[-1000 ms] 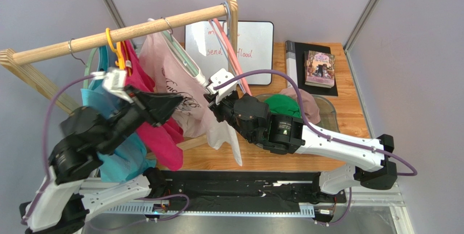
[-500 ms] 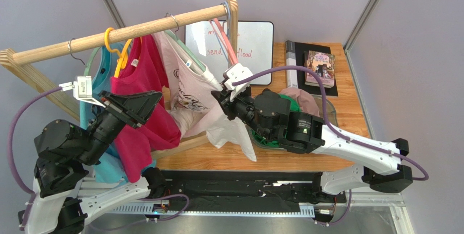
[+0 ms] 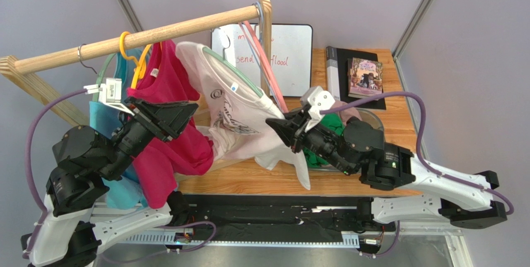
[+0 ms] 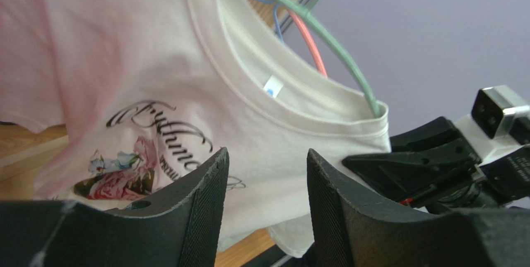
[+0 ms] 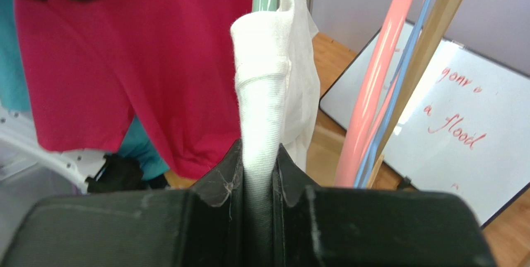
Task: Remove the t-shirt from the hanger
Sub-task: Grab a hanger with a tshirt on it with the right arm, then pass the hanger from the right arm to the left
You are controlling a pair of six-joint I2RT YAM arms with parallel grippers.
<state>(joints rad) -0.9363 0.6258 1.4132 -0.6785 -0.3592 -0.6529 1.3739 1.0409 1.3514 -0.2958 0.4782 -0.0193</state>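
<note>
Wooden table, grey walls, wooden rail across.

Top view: within the last second the right gripper has dragged the white t-shirt rightward. The cloth stretches taut along the green hanger but is not yet off. I judge the shoulder is close to slipping free.

Left wrist view: the left gripper is parted and empty, facing the collar.

Right wrist view: only here can I see the jaws pinched tight on a hemmed fold of the shirt.

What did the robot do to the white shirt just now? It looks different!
The right gripper, clamped on an edge of the white t-shirt, pulled it to the right and toward the arms' bases, so it stretched out sideways on its green hanger. The left gripper drew back slightly, open and empty. The wooden rod, whiteboard and book stayed put.
</note>
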